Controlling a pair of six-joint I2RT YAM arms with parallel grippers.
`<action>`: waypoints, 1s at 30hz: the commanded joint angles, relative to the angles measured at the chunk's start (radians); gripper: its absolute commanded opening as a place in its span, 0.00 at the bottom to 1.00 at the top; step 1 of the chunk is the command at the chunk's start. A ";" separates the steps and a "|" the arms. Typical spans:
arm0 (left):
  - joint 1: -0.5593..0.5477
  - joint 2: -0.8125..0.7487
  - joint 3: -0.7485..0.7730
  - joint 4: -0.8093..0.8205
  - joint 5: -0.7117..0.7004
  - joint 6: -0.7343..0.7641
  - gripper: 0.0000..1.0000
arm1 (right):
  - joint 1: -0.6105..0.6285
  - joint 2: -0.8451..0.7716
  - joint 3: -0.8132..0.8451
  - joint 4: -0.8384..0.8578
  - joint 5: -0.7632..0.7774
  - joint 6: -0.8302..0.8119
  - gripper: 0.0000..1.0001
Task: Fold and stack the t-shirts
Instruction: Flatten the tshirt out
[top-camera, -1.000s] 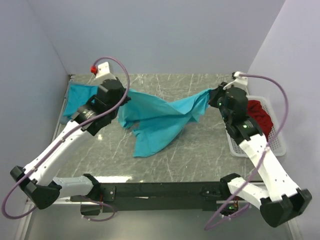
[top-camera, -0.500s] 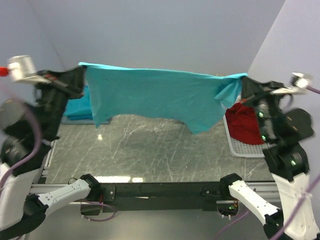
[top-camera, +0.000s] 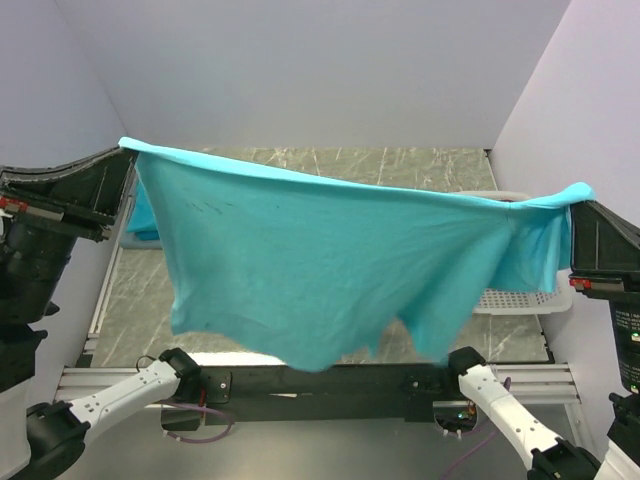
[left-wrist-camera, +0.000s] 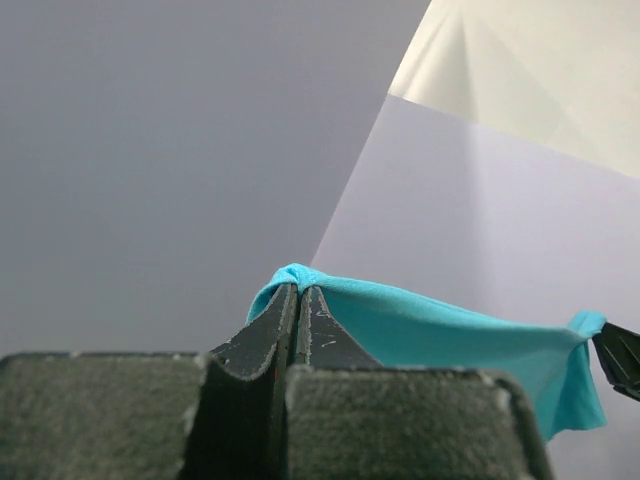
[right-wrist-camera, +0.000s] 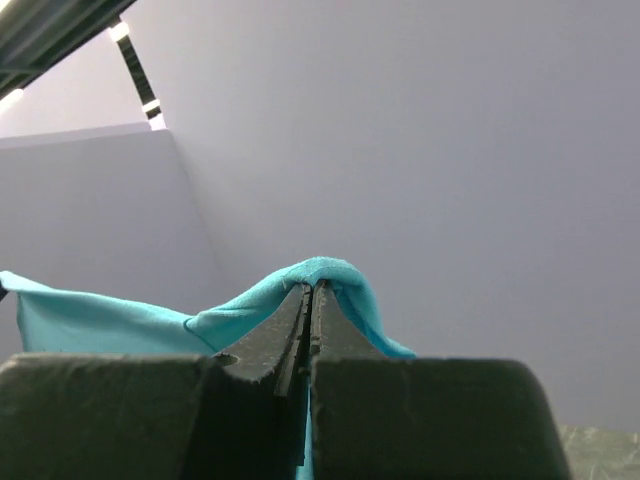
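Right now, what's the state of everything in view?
held t-shirt: up in the air, stretched wide between both arms, lower edge hanging loose
left fingers: shut on one top corner of it
right fingers: shut on the other top corner
second t-shirt: lying far left, mostly hidden
white basket: at right, contents hidden

We are holding one turquoise t-shirt (top-camera: 320, 270) stretched wide in the air by its two upper corners; its top edge is sloping gently down from left to right; its lower edge is hanging loose and uneven; a second turquoise shirt (top-camera: 143, 215) is lying low at the far left, mostly hidden behind the first.
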 joint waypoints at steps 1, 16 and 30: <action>0.003 -0.001 -0.039 0.079 -0.052 0.008 0.01 | -0.003 0.041 -0.001 -0.007 -0.002 -0.036 0.00; 0.296 0.397 -0.700 0.258 -0.433 -0.149 0.37 | -0.026 0.461 -0.657 0.328 0.208 -0.010 0.09; 0.366 0.620 -0.734 0.269 -0.165 -0.204 1.00 | -0.034 0.764 -0.608 0.251 0.012 -0.005 0.86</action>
